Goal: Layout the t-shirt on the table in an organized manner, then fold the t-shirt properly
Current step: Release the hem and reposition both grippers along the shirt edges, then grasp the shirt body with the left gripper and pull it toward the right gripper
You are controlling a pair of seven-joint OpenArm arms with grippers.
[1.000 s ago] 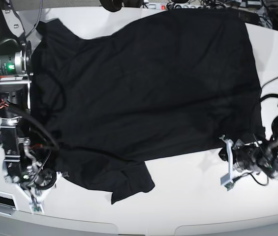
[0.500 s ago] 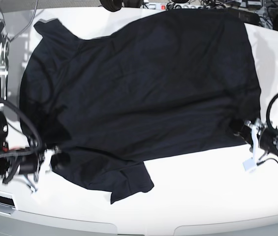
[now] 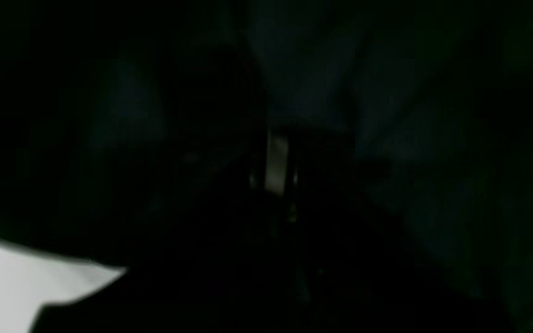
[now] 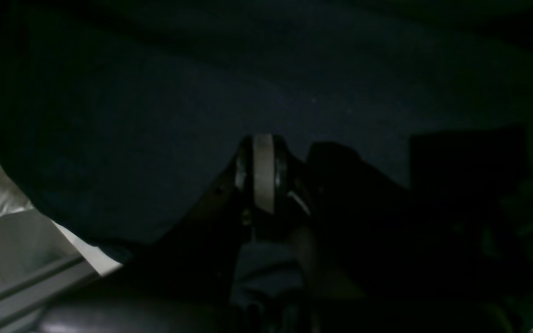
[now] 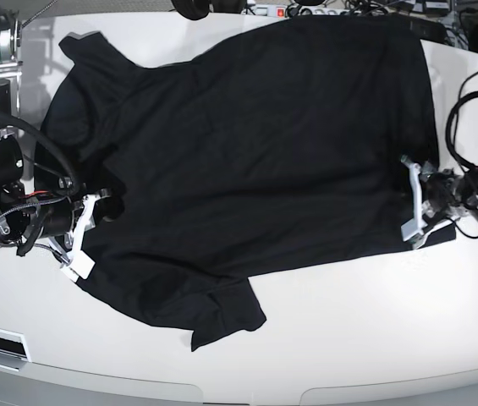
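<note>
Base looks straight down; both wrist views press close against the t-shirt (image 5: 255, 144).

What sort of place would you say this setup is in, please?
Probably a robotics lab or test bench. A black t-shirt lies spread on a glossy white table between two cabled robot arms, and a power strip with tangled cables sits along the far edge.

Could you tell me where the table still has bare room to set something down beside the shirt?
The widest bare stretch of the table runs along its near edge, below the t-shirt hem and the lower sleeve. A narrow strip shows beyond the far-left sleeve. It is crowded at both side edges, where the right gripper and left gripper meet the cloth.
</note>
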